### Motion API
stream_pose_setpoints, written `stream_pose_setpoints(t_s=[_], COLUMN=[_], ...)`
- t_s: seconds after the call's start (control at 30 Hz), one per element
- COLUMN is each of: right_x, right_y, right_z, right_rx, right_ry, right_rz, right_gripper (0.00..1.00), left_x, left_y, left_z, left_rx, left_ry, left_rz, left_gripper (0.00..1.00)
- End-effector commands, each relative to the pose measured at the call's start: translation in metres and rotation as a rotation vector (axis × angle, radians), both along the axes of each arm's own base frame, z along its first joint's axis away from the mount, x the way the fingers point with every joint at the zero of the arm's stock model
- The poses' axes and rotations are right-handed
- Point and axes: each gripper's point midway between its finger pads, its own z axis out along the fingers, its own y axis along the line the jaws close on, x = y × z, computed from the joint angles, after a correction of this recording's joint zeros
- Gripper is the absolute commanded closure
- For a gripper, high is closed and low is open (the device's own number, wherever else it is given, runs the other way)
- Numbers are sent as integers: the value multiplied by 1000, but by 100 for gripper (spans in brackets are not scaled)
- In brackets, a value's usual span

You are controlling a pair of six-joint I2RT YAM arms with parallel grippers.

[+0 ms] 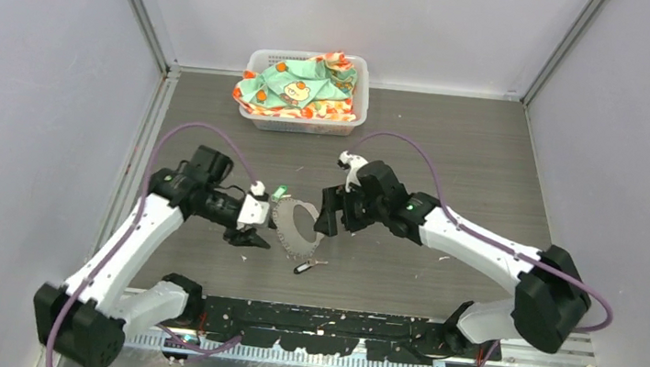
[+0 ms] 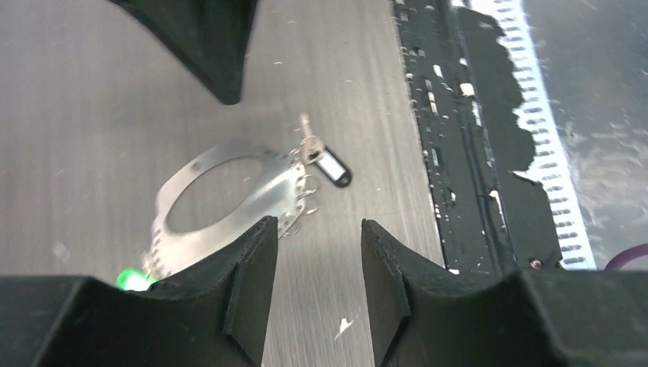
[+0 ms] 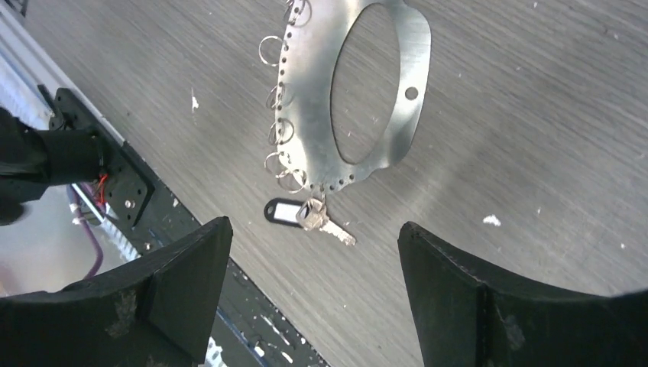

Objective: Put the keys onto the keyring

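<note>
- The keyring [image 3: 306, 99] lies flat on the counter [image 1: 453, 161] between the two arms
- The green-headed key [image 1: 280, 192] sits at its far end, the black-headed key [image 3: 286, 212] at its near end, touching the toothed edge; whether either is hooked on cannot be told
- The right claw [image 1: 328, 219] hangs spread wide and empty, with the black-headed key lying below it crosswise to the gap, and looks the nearer arm
- The left claw [image 2: 317, 225] is part spread, pinching nothing, at the loop's left edge
</note>
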Motion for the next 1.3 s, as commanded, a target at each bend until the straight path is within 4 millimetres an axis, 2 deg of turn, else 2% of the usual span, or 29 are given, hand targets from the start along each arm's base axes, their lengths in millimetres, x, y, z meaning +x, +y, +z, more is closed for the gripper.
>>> stream_pose_setpoints(t_s=[0.0, 0.2, 0.3, 0.4, 0.53, 0.63, 0.83, 0.97, 1.27], right_x=[-3, 8, 6, 5, 8, 10, 15, 17, 16], right_y=[-14, -63, -75, -85, -98, -103, -110, -111, -116], right_z=[8, 10, 11, 6, 4, 6, 8, 10, 8], right_rx=[24, -11, 7, -6, 4, 28, 55, 68, 75], right_ry=[-29, -99, -120, -123, -116, -111, -89, -85, -81], right_rz=[-72, -314, -364, -399, -448, -464, -485, -489, -502], right_gripper=[15, 15, 15, 15, 16, 16, 16, 17, 18], left_x=[-9, 0, 20, 36, 37, 40, 23, 25, 17], left_y=[-20, -58, -76, -89, -93, -96, -90, -97, -97], left_z=[-26, -66, -82, -91, -105, -115, -122, -131, -148], left_rx=[76, 199, 239, 252, 312, 326, 344, 361, 406], left_ry=[-60, -155, -209, -224, -146, -154, -120, -140, -146], left_rz=[-246, -519, -539, -553, -635, -646, -730, -698, -720], left_gripper=[54, 54, 55, 55, 58, 60, 60, 60, 61])
